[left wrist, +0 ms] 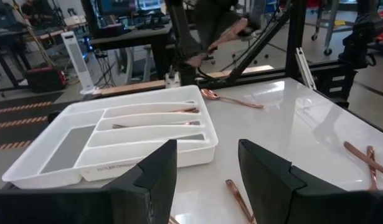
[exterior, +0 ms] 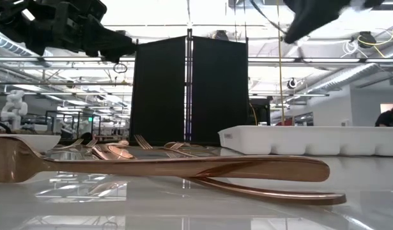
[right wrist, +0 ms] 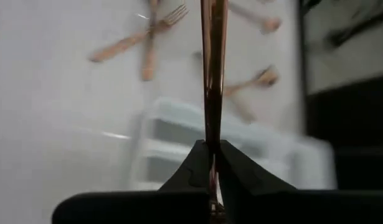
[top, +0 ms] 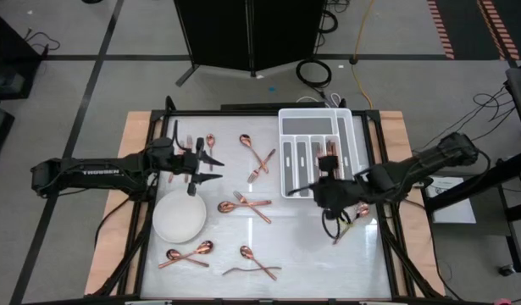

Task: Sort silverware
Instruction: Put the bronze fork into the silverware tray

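Copper silverware lies scattered on the white table: spoons and forks (top: 253,154) at the far middle, a crossed pair (top: 248,203) in the centre, and others (top: 187,254) along the near edge. A few pieces lie in the white compartmented tray (top: 315,152). My right gripper (top: 328,172) is over the tray's near part, shut on one copper piece (right wrist: 213,74). My left gripper (top: 211,167) hangs open above the table beyond the round white plate (top: 180,218), touching nothing. In the left wrist view its fingers (left wrist: 207,168) face the tray (left wrist: 116,137). My right gripper pinches a slim copper piece by one end (right wrist: 213,134) between its two fingers (right wrist: 194,165). The piece runs straight on beyond the fingertips, seen edge-on. It is lifted clear, above the tray (right wrist: 179,143). Whether it is a spoon, fork or knife I cannot tell.
The plate sits on the table's left half. A copper piece (top: 362,212) lies right of the tray's near end, by my right arm. A fork and another piece (exterior: 183,169) lie close to the low camera. A black frame (top: 252,34) stands beyond the far edge.
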